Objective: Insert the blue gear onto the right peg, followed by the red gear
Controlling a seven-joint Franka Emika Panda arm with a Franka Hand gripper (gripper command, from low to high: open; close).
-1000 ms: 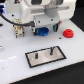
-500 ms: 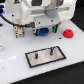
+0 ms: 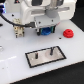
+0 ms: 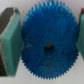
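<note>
The blue gear fills the wrist view, a flat toothed disc with a dark centre hole. It sits between my gripper's two green pads, which press against its teeth on both sides. In the exterior view the gripper hangs at the back of the white table with the blue gear showing between its fingers. Apart from it, toward the exterior view's right, the red gear lies on the table. In front stands a grey base plate with the right peg and a left peg.
A small yellowish-brown fixture stands at the back toward the exterior view's left, with a black cable running in front of it. The white table top ends close in front of the base plate.
</note>
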